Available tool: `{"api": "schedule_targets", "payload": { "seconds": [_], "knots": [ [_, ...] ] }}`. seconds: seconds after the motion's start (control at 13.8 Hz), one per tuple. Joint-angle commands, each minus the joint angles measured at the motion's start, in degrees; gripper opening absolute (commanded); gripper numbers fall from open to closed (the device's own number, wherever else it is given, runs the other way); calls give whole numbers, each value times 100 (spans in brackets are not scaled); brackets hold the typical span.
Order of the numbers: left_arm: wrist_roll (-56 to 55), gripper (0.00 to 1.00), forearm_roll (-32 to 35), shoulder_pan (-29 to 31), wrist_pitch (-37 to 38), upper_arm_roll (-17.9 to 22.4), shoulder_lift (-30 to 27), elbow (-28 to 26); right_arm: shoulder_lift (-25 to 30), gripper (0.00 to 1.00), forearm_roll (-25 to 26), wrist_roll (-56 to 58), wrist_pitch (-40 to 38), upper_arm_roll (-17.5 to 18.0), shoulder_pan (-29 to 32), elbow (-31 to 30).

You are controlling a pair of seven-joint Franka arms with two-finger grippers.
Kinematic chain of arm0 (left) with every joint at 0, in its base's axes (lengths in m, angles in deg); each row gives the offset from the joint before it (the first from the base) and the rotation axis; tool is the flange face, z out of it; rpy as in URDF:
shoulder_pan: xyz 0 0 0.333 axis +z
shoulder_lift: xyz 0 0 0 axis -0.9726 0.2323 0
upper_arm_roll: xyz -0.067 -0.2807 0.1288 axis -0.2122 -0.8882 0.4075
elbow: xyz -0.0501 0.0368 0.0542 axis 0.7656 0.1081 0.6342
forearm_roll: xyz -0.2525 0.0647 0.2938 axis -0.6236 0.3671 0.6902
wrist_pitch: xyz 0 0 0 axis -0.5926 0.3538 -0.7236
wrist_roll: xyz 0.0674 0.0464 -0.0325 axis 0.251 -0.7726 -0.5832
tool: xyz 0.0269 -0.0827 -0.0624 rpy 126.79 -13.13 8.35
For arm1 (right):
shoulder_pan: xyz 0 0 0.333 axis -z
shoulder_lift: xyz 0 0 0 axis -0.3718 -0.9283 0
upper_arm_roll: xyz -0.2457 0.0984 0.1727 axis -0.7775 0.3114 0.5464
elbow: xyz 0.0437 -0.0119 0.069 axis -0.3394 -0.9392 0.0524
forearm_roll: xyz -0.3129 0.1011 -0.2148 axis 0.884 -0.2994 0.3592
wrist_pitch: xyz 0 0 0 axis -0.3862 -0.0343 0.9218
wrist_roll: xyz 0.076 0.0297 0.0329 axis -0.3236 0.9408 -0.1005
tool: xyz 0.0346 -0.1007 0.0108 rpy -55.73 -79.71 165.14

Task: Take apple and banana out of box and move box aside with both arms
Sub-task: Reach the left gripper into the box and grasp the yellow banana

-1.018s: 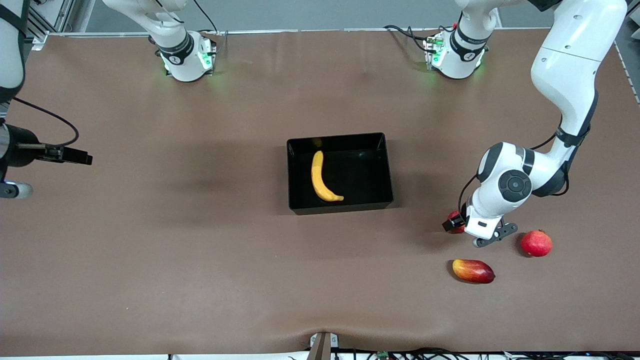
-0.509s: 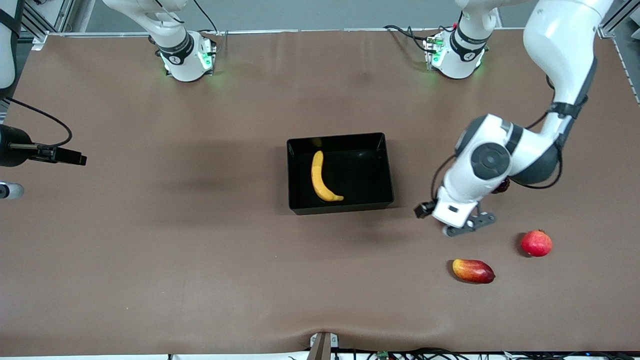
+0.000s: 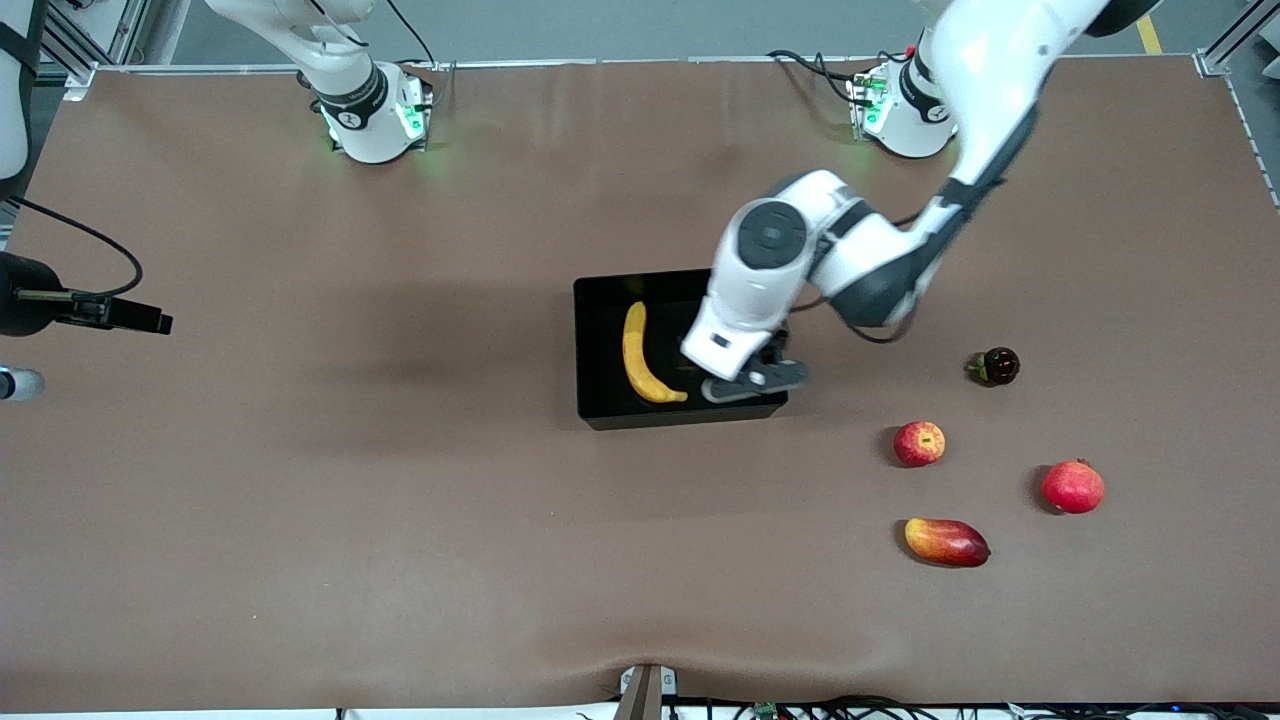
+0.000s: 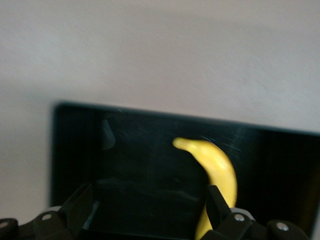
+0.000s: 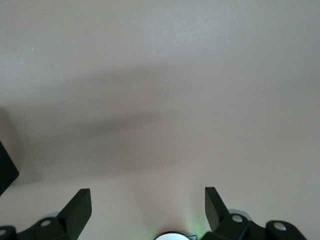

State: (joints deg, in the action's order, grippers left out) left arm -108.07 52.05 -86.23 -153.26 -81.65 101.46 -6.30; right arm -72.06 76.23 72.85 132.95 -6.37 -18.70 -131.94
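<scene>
The black box [image 3: 660, 413] sits mid-table with the yellow banana [image 3: 640, 355] lying inside it, toward the right arm's end. My left gripper [image 3: 752, 384] hangs open over the box's corner nearest the front camera at the left arm's end, with nothing between its fingers. In the left wrist view this gripper [image 4: 150, 210] looks down into the box [image 4: 75, 150] with the banana [image 4: 215, 165] by one finger. The small red apple [image 3: 919, 443] rests on the table, nearer the front camera than the box and toward the left arm's end. My right gripper [image 5: 148, 205] waits open over bare table.
An oblong red-yellow mango [image 3: 946, 541] and a larger round red fruit [image 3: 1073, 486] lie near the apple, nearer the front camera. A small dark fruit [image 3: 995, 366] sits beside the box toward the left arm's end. The right arm [image 3: 30, 300] stays at the table's edge.
My left arm has swung from beside the apple over to the box, staying open. The apple stays on the table, and the dark fruit now shows. The right arm barely moved.
</scene>
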Motion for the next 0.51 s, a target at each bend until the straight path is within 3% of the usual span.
{"api": "schedule_targets", "payload": {
  "seconds": [0.0,0.22,0.44],
  "knots": [
    [-531,100,177,-814,35,450,578,733,-20,100,-125,41,-3,32,136,35],
    [-674,100,107,-1800,-288,1399,843,849,-11,100,-134,59,-20,24,197,52],
    [-709,100,124,-1864,-868,1428,1220,849,-11,100,-169,50,-3,32,206,61]
  ]
}}
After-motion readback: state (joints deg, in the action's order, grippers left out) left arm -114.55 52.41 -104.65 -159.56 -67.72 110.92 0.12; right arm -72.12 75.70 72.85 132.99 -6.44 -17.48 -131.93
